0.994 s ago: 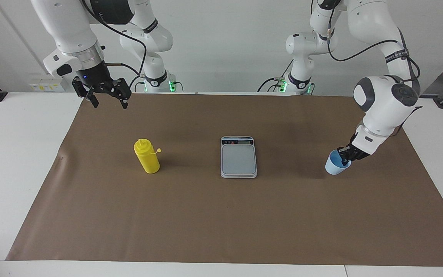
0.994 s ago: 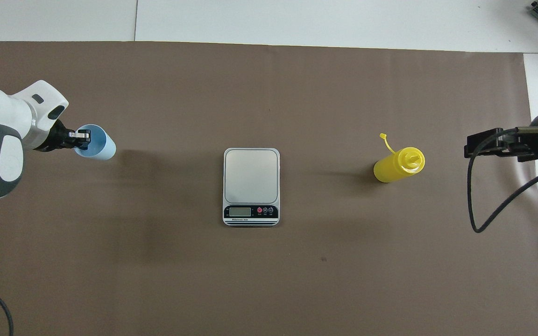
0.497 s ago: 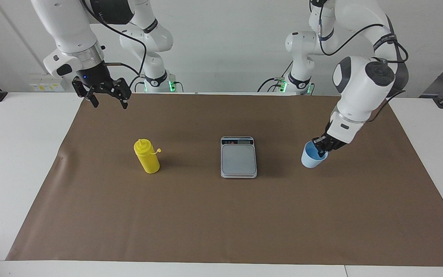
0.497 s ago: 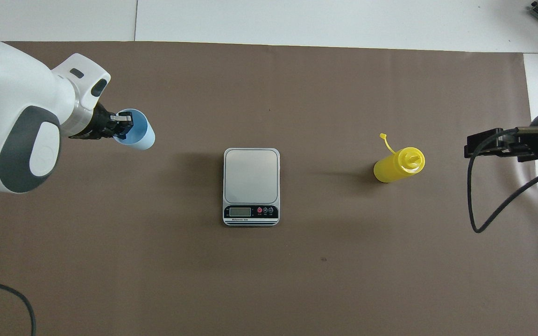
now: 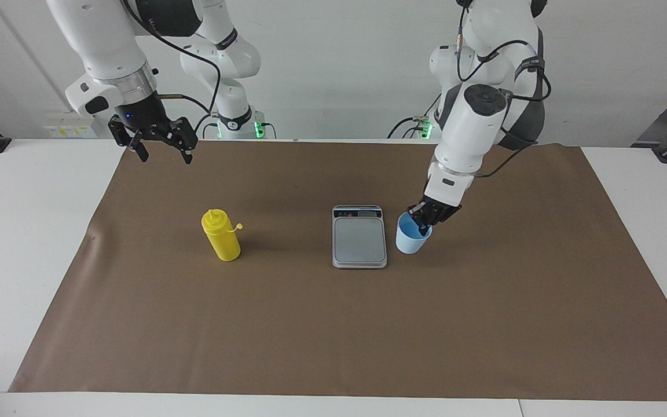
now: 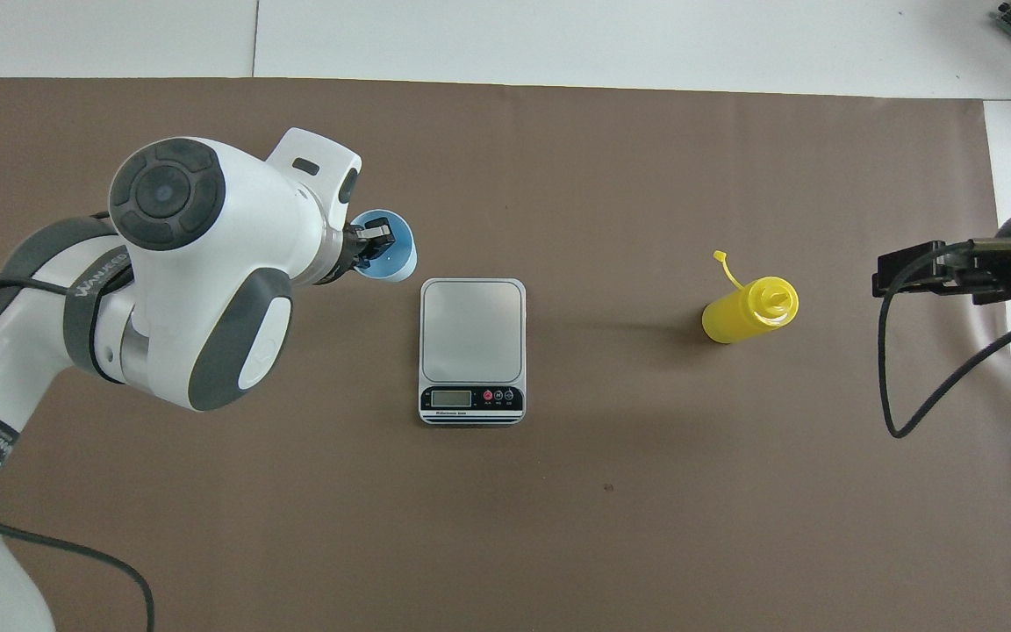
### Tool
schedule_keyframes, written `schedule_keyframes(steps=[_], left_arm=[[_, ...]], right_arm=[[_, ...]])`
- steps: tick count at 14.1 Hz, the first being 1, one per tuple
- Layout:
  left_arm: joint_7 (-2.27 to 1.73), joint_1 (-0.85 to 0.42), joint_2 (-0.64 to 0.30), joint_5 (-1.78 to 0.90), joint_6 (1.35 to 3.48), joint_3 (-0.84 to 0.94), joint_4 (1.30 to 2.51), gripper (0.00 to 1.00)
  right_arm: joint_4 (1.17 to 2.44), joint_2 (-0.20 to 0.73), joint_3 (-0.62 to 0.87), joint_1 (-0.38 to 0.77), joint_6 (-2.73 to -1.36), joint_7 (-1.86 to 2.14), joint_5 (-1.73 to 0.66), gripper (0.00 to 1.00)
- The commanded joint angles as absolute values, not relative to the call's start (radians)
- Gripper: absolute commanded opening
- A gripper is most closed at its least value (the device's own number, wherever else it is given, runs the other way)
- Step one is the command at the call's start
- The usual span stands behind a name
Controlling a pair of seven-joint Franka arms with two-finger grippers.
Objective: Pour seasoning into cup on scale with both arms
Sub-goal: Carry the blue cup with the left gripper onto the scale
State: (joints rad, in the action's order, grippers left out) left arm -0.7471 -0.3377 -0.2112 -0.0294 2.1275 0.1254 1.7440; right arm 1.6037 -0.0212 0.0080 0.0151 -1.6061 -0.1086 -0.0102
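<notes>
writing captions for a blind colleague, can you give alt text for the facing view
The left arm's tool, shut on the rim of the light blue cup, holds it beside the silver scale. The yellow squeeze bottle stands upright toward the right arm's end of the brown mat, where the right tool waits open, raised.

Scale (image 5: 359,240) plate bare, open from above; cup (image 5: 413,238) hangs in left gripper (image 5: 424,223) just beside it, crowding the left arm's end. Yellow bottle (image 5: 222,236) stands alone toward the right arm's end, brown mat (image 5: 333,336) open all round. Right gripper (image 5: 161,149) spread wide over its own end of the mat.
</notes>
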Motion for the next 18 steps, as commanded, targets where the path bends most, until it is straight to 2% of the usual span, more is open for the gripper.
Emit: schedule_keyframes(steps=[1,8,18], left_arm=[[-0.81,-0.402,-0.261,-0.034,2.19,0.107,1.755,0.0],[-0.865,-0.508,-0.281,-0.011,2.261,0.106,1.859,0.0],[-0.862,-0.503,-0.279,-0.009,2.275,0.106,1.87,0.0]], right_arm=[[1.631,-0.044,0.014,0.006,-1.611,-0.124,-0.002,1.0],[1.631,-0.044,0.014,0.006,-1.611,-0.124,-0.002,1.0],[1.631,-0.044,0.014,0.006,-1.611,-0.124,-0.002,1.0]])
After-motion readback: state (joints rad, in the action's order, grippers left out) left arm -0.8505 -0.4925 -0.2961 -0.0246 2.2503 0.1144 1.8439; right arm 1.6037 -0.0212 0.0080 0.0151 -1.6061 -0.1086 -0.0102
